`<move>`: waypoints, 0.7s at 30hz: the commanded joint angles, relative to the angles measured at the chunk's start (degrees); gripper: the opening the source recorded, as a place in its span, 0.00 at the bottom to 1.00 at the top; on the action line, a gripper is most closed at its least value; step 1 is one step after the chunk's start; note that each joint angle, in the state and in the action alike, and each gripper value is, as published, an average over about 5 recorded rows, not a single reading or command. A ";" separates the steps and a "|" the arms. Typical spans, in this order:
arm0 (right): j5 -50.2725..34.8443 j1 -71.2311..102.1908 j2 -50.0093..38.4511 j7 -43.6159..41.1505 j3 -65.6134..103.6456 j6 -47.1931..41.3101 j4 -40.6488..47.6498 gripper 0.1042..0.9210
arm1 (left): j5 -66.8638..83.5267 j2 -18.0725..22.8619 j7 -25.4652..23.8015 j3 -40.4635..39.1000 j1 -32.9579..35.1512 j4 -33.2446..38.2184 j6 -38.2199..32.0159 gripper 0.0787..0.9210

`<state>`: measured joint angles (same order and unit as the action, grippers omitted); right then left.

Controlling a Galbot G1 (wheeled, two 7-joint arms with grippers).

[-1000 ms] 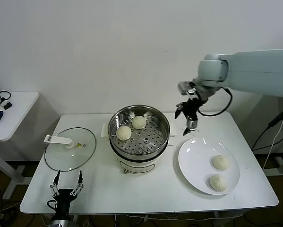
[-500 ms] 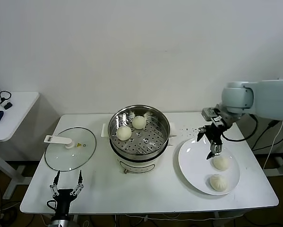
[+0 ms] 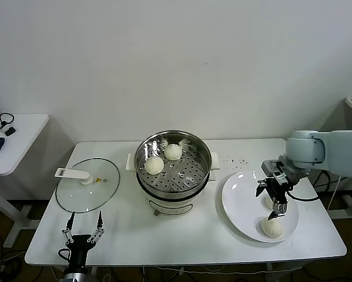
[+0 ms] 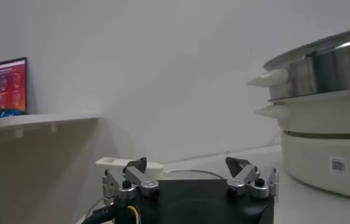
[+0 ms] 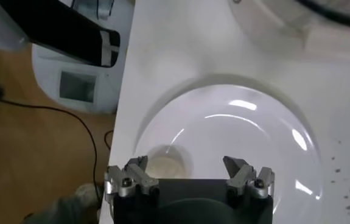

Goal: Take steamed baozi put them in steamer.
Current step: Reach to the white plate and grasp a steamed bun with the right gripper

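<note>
The steamer [image 3: 173,176] stands mid-table with two baozi on its tray, one [image 3: 154,165] nearer and one [image 3: 173,152] farther back. Two more baozi lie on the white plate [image 3: 240,200]: one [image 3: 272,227] near the front, the other [image 3: 267,201] mostly hidden by my right gripper [image 3: 268,203]. That gripper is open and hovers low over the hidden bun. In the right wrist view the gripper [image 5: 187,165] is open over the plate [image 5: 241,134], with a baozi [image 5: 165,165] beside one finger. My left gripper [image 3: 84,226] is open and parked at the front left.
A round glass lid [image 3: 87,183] with a white handle lies left of the steamer. In the left wrist view the open left gripper [image 4: 190,164] faces the lid handle [image 4: 117,162], with the steamer [image 4: 327,122] off to one side. A small side table [image 3: 11,141] stands far left.
My right gripper has moved from beside the steamer's rim to the right and down over the plate, now above the rear baozi. The left arm has not moved.
</note>
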<state>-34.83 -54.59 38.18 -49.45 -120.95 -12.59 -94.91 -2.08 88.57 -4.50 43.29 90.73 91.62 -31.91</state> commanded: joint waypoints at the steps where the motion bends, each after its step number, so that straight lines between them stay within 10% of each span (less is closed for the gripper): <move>1: 3.54 4.33 -2.91 0.92 0.77 -0.45 -0.56 0.88 | 0.00 0.01 0.00 0.11 0.05 -0.09 -0.01 0.88; 21: 8.61 9.62 -5.48 1.09 3.92 -0.30 2.84 0.88 | -0.18 0.22 0.05 0.08 -0.03 -0.54 -0.10 0.88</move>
<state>-28.14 -47.54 33.38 -48.51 -118.71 -12.88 -93.32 -2.18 88.74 -4.47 43.37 90.71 91.20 -31.98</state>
